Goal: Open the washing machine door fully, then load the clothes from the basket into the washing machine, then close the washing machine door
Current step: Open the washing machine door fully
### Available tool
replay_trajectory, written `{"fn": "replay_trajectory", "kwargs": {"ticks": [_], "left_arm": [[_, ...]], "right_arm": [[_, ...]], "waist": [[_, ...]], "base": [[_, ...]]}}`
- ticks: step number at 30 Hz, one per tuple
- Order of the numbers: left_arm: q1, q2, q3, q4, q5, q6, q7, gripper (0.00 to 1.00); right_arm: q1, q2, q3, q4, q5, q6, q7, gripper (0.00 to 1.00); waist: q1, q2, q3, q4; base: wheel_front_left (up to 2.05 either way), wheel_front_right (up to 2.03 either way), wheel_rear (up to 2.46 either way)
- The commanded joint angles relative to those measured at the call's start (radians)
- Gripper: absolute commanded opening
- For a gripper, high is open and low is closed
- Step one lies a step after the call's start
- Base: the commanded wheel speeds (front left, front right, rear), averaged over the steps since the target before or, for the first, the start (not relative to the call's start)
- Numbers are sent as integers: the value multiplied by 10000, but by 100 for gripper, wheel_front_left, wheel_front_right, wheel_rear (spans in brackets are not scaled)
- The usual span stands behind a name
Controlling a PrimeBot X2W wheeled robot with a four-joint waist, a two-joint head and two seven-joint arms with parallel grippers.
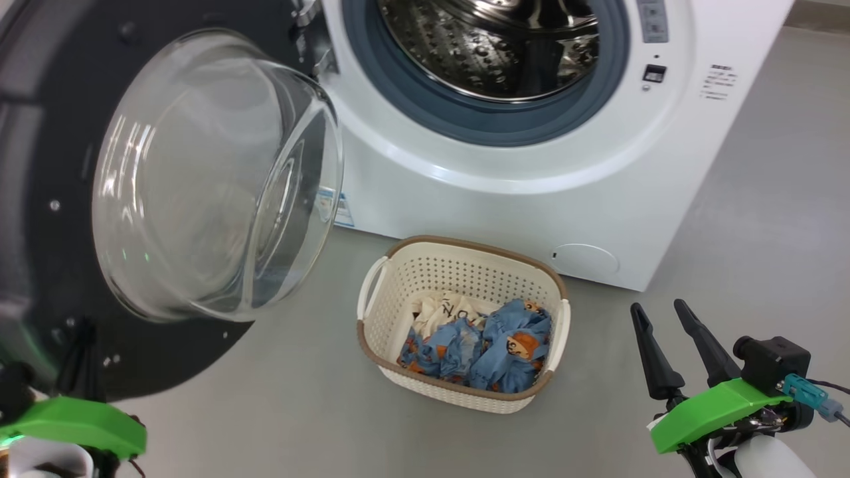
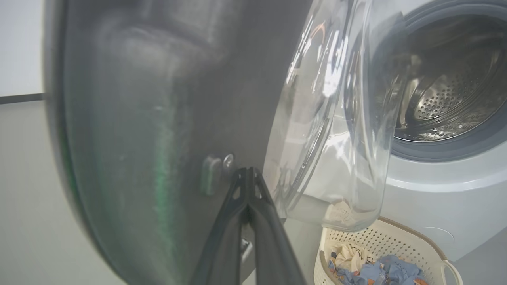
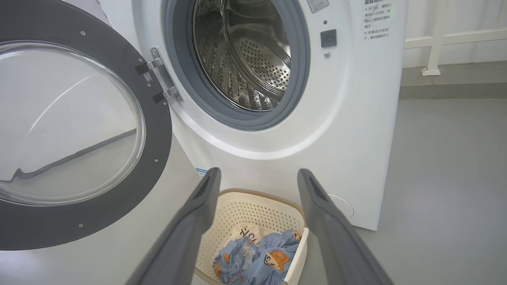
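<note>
The step in hand is judged to be the full opening of the washing machine door, which is swung out to the left of the washing machine with its inner face turned toward the robot. The left gripper is closed, its fingers pressed together with nothing between them, and its tips are set at the door's dark inner ring beside a small screw. Whether contact is actually made cannot be told, as the door face is blurred there. For a good result, the push is best applied to the flat rigid ring, away from the glass bowl window, and directed around the hinge so that the tips are not slid off the glossy surface. The right gripper is spread wide and empty above the floor, to the right of the basket. The basket is stood on the floor just in front of the machine's lower front edge, below the drum. It is moulded of cream perforated plastic with a brown woven-look rim. The clothes in it are soft, crumpled blue fabric printed with orange bears, joined by a cream piece with black lettering. The drum is punched steel, ringed by a smooth grey-blue gasket.
</note>
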Motion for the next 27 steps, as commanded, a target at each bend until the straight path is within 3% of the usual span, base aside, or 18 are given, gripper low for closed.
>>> {"fn": "replay_trajectory", "kwargs": {"ticks": [1, 12, 27], "left_arm": [[-570, 601, 552, 108, -83, 67, -29, 0], [-2490, 1273, 429, 2568, -12, -342, -240, 0], [-4658, 1859, 166, 5245, 260, -423, -717, 0]], "right_arm": [[-416, -22, 238, -189, -80, 56, -124, 100], [-788, 151, 302, -126, -113, 56, -124, 100], [-1136, 235, 323, -61, -127, 56, -124, 100]], "waist": [[-1, 0, 84, 168], [-1, 0, 438, 405], [-1, 0, 801, 290]], "base": [[0, 0, 0], [0, 0, 0], [0, 0, 0]]}}
